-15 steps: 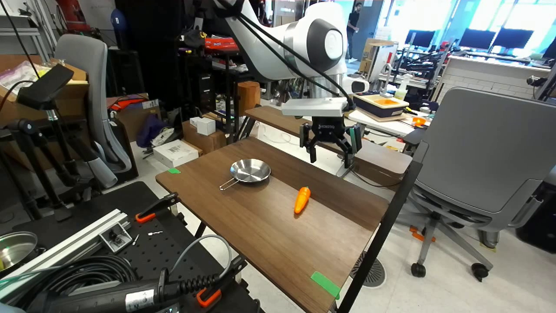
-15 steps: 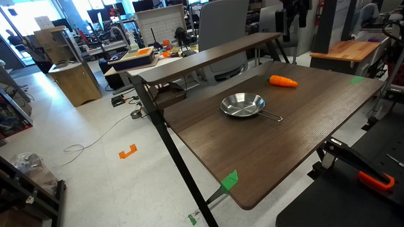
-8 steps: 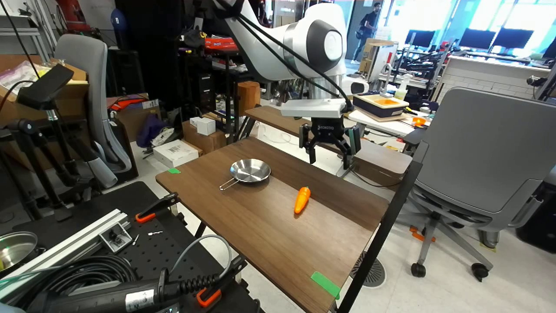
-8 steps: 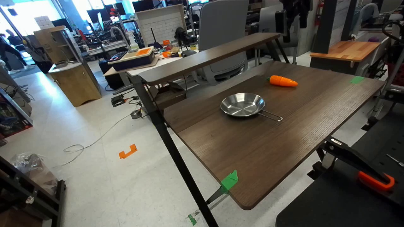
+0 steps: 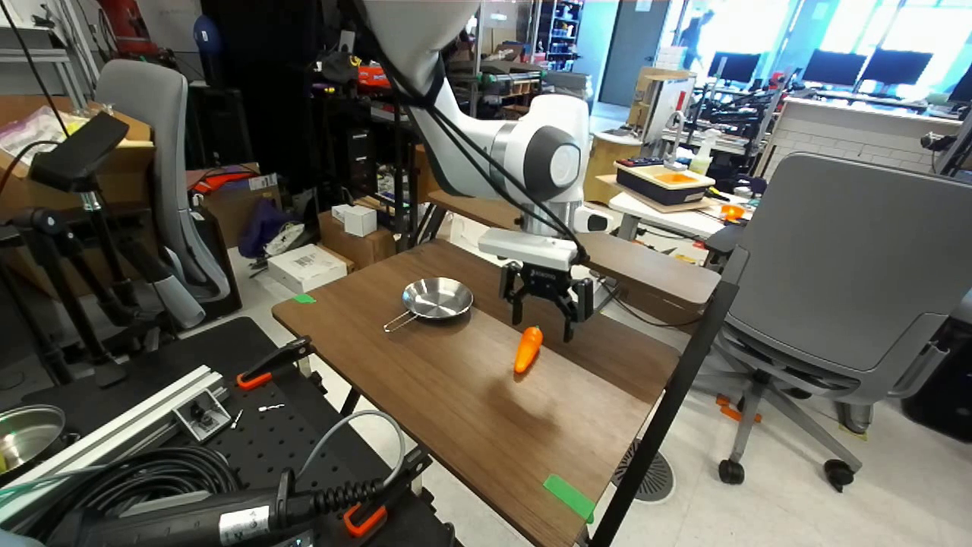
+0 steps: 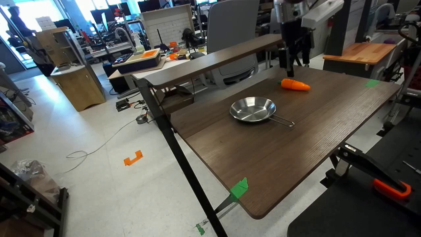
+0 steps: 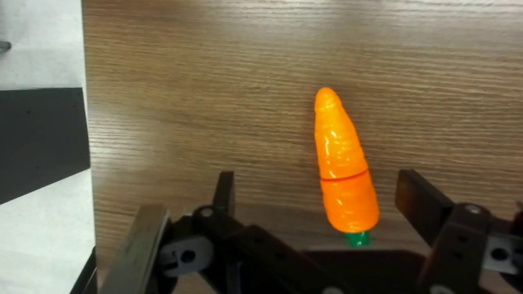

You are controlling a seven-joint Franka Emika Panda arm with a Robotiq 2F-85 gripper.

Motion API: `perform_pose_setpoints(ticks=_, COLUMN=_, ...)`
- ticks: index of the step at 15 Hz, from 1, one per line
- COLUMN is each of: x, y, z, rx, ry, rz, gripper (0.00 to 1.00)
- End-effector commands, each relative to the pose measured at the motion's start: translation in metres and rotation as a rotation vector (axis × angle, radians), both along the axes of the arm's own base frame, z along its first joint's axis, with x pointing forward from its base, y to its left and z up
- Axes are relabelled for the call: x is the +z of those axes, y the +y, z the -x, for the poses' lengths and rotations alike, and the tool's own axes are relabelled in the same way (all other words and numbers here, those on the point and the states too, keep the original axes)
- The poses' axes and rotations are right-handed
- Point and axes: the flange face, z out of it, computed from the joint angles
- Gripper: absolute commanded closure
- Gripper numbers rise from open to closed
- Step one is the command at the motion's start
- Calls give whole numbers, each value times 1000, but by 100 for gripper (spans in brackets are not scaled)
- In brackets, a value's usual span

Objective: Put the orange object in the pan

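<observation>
Lowered since earlier, my spread claw (image 5: 543, 325) should pinch the carrot (image 7: 343, 163), probably light, stiff, slick, by its thick end, toward the desk (image 6: 263, 158) edge beside the shelf (image 6: 217, 59).

End effector (image 7: 316, 181) partly beyond wrist view's bottom edge

One orange carrot (image 7: 341, 151) lay on one brown table (image 5: 456, 403); one silver pan (image 6: 252, 110) sat there too. Robot arm (image 5: 516, 156) numbered one, gripper (image 5: 542, 327) one, fingers (image 7: 423, 204) two. Green tape strips (image 6: 239, 189) on table numbered two in both exterior views. Orange-handled clamps (image 5: 282, 357) numbered at least two, grey chairs (image 5: 843, 266) at least two, dark monitors (image 5: 834, 68) at least three, partly seen metal vessel (image 5: 34, 425) one, raised shelf (image 6: 213, 61) one.
</observation>
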Motion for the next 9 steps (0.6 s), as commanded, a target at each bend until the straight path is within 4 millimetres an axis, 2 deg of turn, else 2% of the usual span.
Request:
perform_pose_setpoints(ticks=1, x=-43, y=-6, z=-25, rx=92, ry=-22, rz=17, gripper=0)
perform_pose_setpoints(ticks=5, x=-63, y=-5, z=-38, rx=99, ry=-18, rz=12, gripper=0)
perform_pose_setpoints(ticks=9, x=-68, y=-5, z=-47, rx=107, ry=-30, rz=-6, gripper=0)
